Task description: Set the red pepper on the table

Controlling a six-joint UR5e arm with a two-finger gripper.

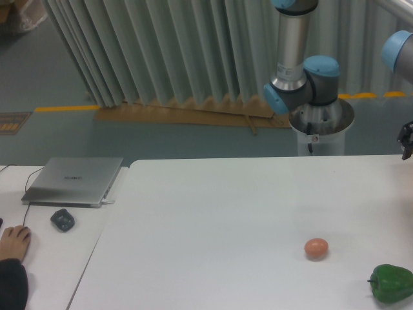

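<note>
A hand (13, 242) rests at the far left on the smaller desk (58, 258), beside a dark mouse (62, 220) and a closed laptop (72, 181). The white tabletop (219, 226) carries an orange-tan egg-shaped object (316, 248) and, near the right edge, a green pepper (392, 283). The arm base (319, 126) stands behind. The tool (406, 139) is cut off at the right edge; its opening cannot be determined. The red pepper is not visible.
</note>
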